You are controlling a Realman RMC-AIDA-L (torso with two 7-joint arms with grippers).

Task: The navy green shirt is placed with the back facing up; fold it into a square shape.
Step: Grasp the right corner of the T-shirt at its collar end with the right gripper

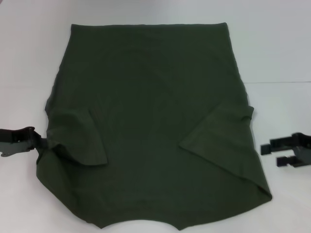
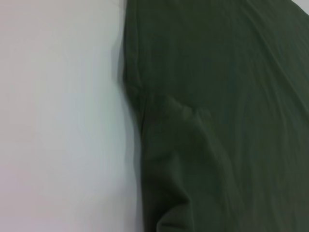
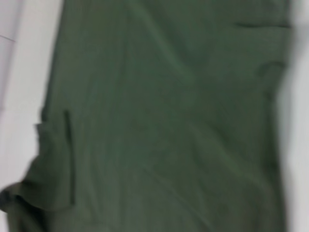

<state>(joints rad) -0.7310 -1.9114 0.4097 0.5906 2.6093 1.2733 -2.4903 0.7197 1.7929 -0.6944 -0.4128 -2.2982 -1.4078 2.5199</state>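
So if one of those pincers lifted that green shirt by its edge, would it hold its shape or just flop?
Probably flop. The navy green shirt lies limp on the table, and both sleeves already lie folded over onto its body, so the fabric looks soft. It bunches where the left pincer meets its edge, so a push would likely wrinkle it rather than slide it whole. The right pincer sits apart.

shirt (image 1: 155,126) on table (image 1: 282,43), hands flanking
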